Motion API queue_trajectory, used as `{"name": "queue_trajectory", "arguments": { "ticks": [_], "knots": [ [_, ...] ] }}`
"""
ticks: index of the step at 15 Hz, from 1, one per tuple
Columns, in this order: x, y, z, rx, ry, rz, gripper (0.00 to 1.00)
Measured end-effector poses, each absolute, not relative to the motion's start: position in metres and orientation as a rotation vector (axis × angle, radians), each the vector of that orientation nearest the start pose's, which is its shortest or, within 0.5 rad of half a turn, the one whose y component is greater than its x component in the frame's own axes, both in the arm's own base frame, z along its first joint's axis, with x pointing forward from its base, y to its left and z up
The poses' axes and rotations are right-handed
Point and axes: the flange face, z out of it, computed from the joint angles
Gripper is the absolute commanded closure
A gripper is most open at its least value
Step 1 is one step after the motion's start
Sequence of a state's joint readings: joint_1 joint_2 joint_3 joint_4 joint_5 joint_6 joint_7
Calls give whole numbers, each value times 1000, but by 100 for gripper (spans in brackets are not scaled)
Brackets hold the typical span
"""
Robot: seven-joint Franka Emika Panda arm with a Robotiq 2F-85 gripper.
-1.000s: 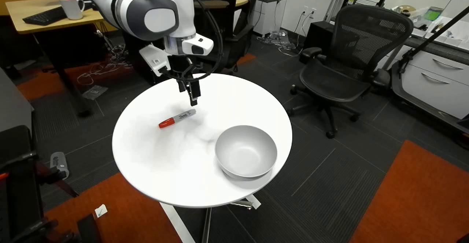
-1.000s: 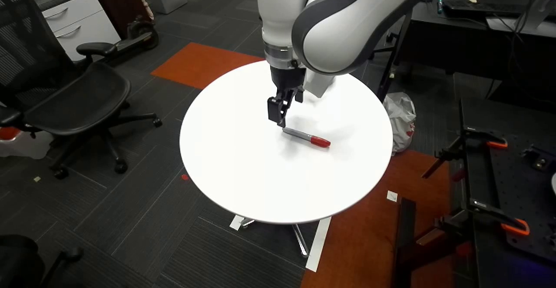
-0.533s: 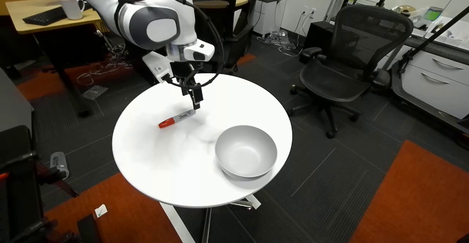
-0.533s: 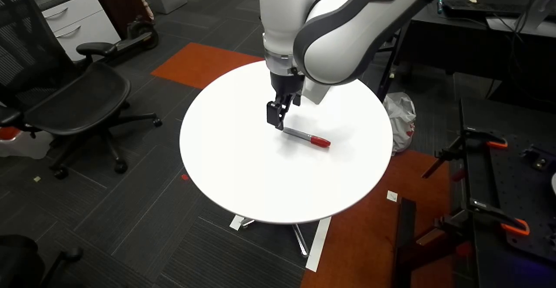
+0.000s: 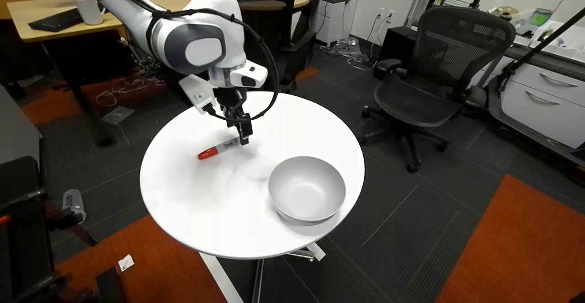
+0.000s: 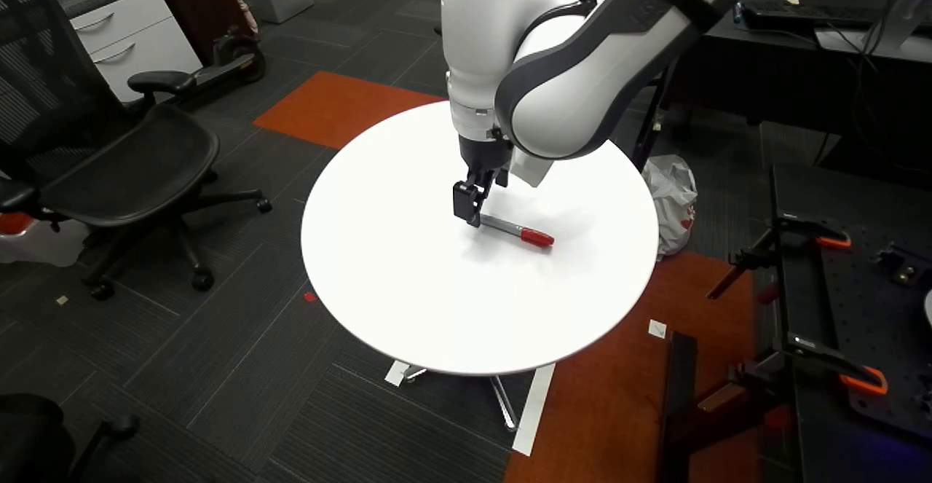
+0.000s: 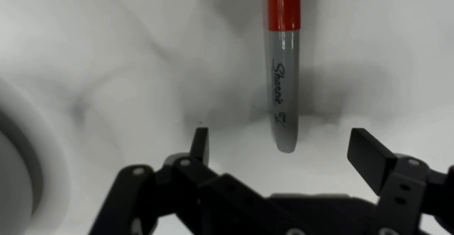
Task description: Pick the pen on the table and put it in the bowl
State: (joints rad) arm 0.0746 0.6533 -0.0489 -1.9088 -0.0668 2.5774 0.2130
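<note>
Two fingers [image 7: 370, 160] of the gripper [image 7: 280, 135] are held wide apart, one on each side of the grey end of the pen [image 5: 219, 148].
On the round white table [image 5: 219, 220], in an exterior view, the pen is laid flat between the middle and the left edge, its red cap turned towards that edge; the bowl [image 5: 292, 204] is set close to the right edge, where it curves into the near edge. In the wrist view a gap is seen between the pen and each finger, and the bowl is partly shown. Whether the table is touched by the fingers cannot be told.
</note>
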Motion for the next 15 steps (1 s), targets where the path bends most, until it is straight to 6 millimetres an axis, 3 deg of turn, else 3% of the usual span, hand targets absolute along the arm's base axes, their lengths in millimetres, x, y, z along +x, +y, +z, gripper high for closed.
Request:
{"name": "queue_trajectory", "arguments": {
  "ticks": [5,6,7,15],
  "knots": [
    [622,14,139,-3190,148,4,0],
    [621,13,136,-3188,140,11,16],
    [621,12,134,-3186,132,18,26],
    [620,10,127,-3169,119,38,85]
  ]
}}
